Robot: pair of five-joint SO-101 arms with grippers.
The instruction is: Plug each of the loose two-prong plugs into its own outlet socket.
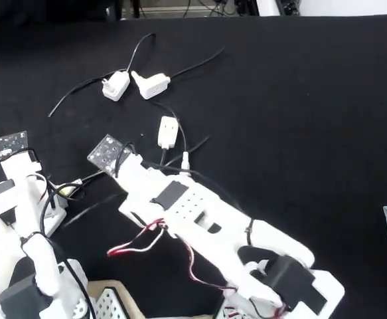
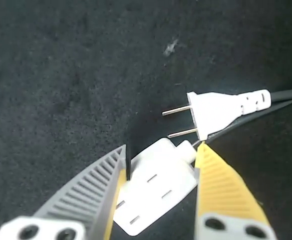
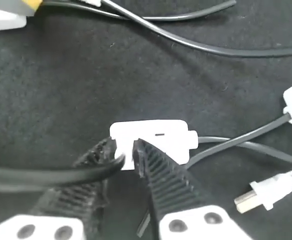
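Left gripper [image 2: 163,150] clamped on white outlet socket [image 2: 151,192], two-prong plug [image 2: 213,112] just beside on black table [image 2: 60,75], right gripper [image 3: 124,147] closed near another socket [image 3: 158,137].

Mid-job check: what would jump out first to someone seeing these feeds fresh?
The left claw gripping a white outlet socket, with a loose two-prong plug lying just beside it, prongs bare. The right claw sits at a second white socket, black cables trailing across the dark cloth.
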